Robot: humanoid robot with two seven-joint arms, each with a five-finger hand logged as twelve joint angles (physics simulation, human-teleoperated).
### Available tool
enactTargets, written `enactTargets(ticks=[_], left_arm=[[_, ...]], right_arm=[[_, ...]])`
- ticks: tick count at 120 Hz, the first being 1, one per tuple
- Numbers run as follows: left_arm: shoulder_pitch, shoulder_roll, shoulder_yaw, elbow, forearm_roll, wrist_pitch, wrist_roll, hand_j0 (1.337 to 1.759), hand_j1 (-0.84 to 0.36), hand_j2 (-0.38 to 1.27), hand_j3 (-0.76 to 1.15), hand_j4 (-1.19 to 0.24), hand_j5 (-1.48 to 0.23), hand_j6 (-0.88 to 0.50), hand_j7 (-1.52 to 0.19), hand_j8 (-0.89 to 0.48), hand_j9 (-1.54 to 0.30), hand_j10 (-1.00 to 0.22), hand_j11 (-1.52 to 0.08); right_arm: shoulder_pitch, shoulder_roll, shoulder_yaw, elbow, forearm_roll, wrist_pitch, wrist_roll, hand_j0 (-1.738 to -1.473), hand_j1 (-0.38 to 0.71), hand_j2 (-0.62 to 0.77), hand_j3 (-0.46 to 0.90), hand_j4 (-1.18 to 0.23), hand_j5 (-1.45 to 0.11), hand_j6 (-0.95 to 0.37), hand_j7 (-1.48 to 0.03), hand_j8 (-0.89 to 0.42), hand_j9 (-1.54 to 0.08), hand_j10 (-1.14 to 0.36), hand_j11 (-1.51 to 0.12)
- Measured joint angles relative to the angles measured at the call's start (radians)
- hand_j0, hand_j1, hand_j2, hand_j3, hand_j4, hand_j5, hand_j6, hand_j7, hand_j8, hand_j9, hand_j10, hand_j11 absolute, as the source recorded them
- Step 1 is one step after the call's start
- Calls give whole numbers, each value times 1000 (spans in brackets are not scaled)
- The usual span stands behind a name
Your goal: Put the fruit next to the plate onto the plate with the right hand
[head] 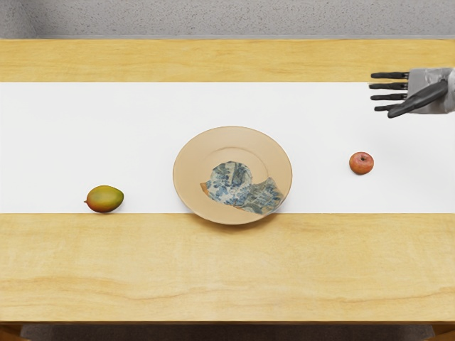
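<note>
Your red apple (361, 163) sits on the white runner (85, 135), off to the right of the plate (213, 153) and clear of its rim, with bare cloth between the two. Nothing is touching it. The plate lies at the middle of the table, its lower edge just reaching over the runner's front border onto the wood. It is tan, with a blue-and-white patterned patch on its lower right part, and you can see no fruit on it.

Your right hand (419, 91) comes in from the right edge, above and to the right of the apple and well apart from it. Its fingers (387, 85) are stretched out straight and spread, pointing left, the thumb slanting down across below them, and they hold nothing.

On the far side of the plate, to the left, you have a green-and-red mango (104, 199) resting at the runner's front edge. The wooden table (227, 270) shows in front of and behind the runner.
</note>
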Motion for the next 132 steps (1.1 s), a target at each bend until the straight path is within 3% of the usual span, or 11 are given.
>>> enactTargets(ticks=[19,28,35,47,61,69,79,87,98,117,132], left_arm=[[0,0,0,0,0,0,0,1658,349,0,0,0,0,0,0,0,0,0,0],[0,0,0,0,0,0,0,1658,349,0,0,0,0,0,0,0,0,0,0],[0,0,0,0,0,0,0,1658,349,0,0,0,0,0,0,0,0,0,0],[1,0,0,0,0,0,0,1658,349,0,0,0,0,0,0,0,0,0,0],[1,0,0,0,0,0,0,1658,349,0,0,0,0,0,0,0,0,0,0],[0,0,0,0,0,0,0,1658,349,0,0,0,0,0,0,0,0,0,0],[0,0,0,0,0,0,0,1658,349,0,0,0,0,0,0,0,0,0,0],[0,0,0,0,0,0,0,1658,349,0,0,0,0,0,0,0,0,0,0],[0,0,0,0,0,0,0,1658,349,0,0,0,0,0,0,0,0,0,0],[0,0,0,0,0,0,0,1658,349,0,0,0,0,0,0,0,0,0,0],[1,0,0,0,0,0,0,1658,349,0,0,0,0,0,0,0,0,0,0]], right_arm=[[5,7,-4,-8,-20,0,0,-1658,-349,0,0,0,1,4,6,3,7,7,5],[45,15,-25,-1,-161,0,0,-1658,-349,0,0,0,1,3,4,3,5,6,4],[98,10,-65,72,-285,0,0,-1658,-349,0,0,0,0,3,3,3,4,5,3],[301,28,-338,212,-407,0,0,-1658,-349,0,0,-1,0,1,2,1,2,3,2],[650,50,-800,341,-359,-18,0,-1658,-349,-1,0,-2,0,-1,1,-1,1,1,1],[817,36,-997,479,-309,-166,0,-1658,-349,-1,0,-2,0,-1,1,-1,1,0,1],[915,17,-1117,659,-273,-410,0,-1658,-349,0,0,-2,0,-2,1,-1,1,0,0],[902,15,-1122,748,-252,-588,0,-1658,-349,0,0,-2,0,-2,0,-1,0,-1,0],[800,60,-1068,806,-242,-800,0,-1658,-349,0,0,-2,0,-2,0,-2,0,-1,0],[653,131,-995,835,-243,-996,0,-1658,-330,-3,0,-18,-21,-19,-21,-18,-21,-17,-21],[580,97,-992,829,-269,-1041,0,-1658,-285,-10,0,-55,-70,-56,-70,-55,-70,-55,-70]])
